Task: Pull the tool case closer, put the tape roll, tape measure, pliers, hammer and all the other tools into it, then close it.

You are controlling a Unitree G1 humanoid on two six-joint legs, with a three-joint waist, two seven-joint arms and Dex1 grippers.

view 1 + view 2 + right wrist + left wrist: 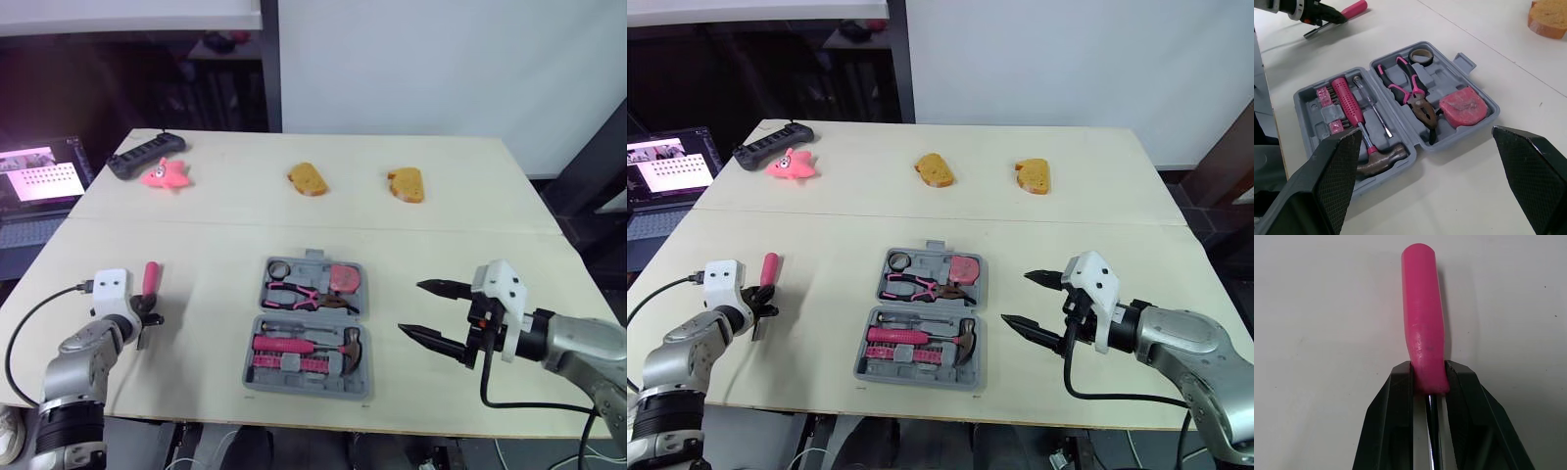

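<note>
Left end effector [1428, 376] clamps the pink screwdriver [1422, 318] at its handle base

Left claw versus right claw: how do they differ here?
The left claw is shut on a pink-handled screwdriver; the right claw is wide open and empty. The left claw sits farther from the open tool case than the right claw. Both have black fingers.

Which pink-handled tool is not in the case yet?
The screwdriver, clamped in the left pincer out on the table, left of the tool case. The pliers and hammer, also pink-handled, already lie in their slots.
</note>
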